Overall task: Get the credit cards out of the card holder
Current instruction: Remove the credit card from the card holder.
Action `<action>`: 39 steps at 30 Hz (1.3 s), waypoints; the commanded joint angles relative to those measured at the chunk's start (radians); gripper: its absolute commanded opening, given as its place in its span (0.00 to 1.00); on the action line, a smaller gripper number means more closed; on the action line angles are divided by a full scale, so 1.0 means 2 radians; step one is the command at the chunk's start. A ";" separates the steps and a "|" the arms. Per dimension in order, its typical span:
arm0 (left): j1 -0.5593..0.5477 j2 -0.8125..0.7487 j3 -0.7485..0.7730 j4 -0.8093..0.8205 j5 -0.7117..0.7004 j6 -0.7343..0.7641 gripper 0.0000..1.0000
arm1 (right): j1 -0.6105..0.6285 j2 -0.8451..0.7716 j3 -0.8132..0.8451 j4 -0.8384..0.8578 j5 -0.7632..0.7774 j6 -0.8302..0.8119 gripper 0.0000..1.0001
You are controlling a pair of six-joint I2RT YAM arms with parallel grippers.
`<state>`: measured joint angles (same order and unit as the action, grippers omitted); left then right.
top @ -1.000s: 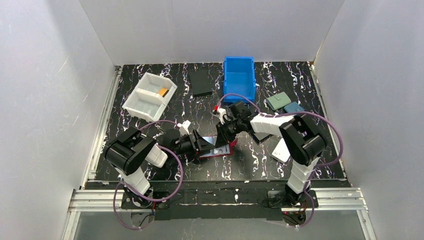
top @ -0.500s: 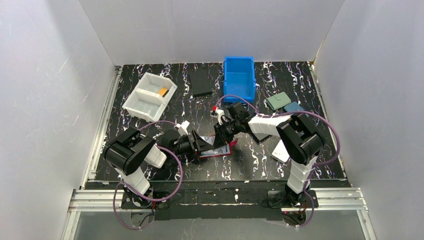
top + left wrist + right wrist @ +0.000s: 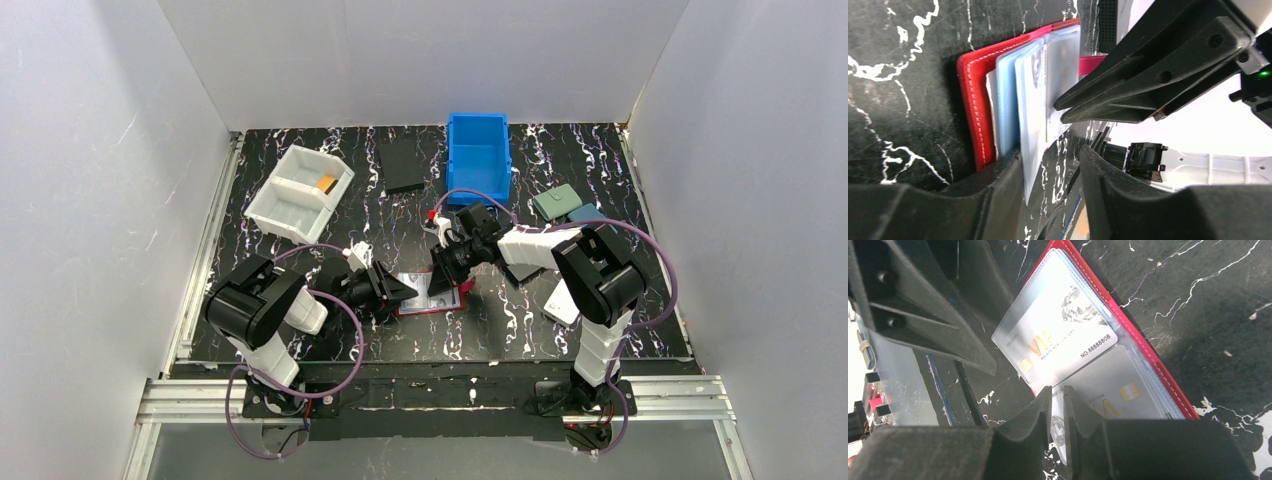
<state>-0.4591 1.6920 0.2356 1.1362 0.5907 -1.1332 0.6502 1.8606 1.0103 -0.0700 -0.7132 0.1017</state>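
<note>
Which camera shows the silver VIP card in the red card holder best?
Right wrist: the silver VIP card lies face-up, print legible. Left wrist shows the pockets nearly edge-on; top external, only a pale patch.

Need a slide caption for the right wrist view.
Right gripper nearly closed, its fingertips on a pocket's face in the open red card holder; a VIP card shows inside.

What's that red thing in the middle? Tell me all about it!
It's a red card holder with white stitching, lying open on the black marbled table. Clear plastic pockets fan out inside, holding silvery VIP cards. The right gripper's fingertips touch one pocket's face; another pocket edge sits between the left gripper's open fingers.
</note>
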 commanded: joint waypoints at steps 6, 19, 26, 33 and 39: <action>0.004 0.024 0.027 -0.035 0.014 0.021 0.26 | -0.014 0.008 0.016 -0.019 0.009 -0.016 0.24; 0.007 -0.023 0.010 -0.026 0.013 0.029 0.00 | -0.038 0.014 0.024 -0.040 -0.022 -0.034 0.28; 0.007 -0.061 0.002 0.016 0.029 0.002 0.00 | -0.058 0.013 0.030 -0.047 -0.101 -0.049 0.29; 0.005 -0.078 -0.003 0.060 0.035 -0.019 0.00 | -0.079 -0.041 0.009 -0.016 -0.200 -0.063 0.34; -0.018 -0.108 0.006 0.071 0.024 -0.018 0.00 | -0.084 -0.072 -0.004 0.021 -0.234 -0.031 0.35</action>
<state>-0.4667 1.5459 0.2375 1.2083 0.6357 -1.1713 0.4870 1.7817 1.0164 -0.1074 -1.0771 0.0120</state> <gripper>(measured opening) 0.011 0.348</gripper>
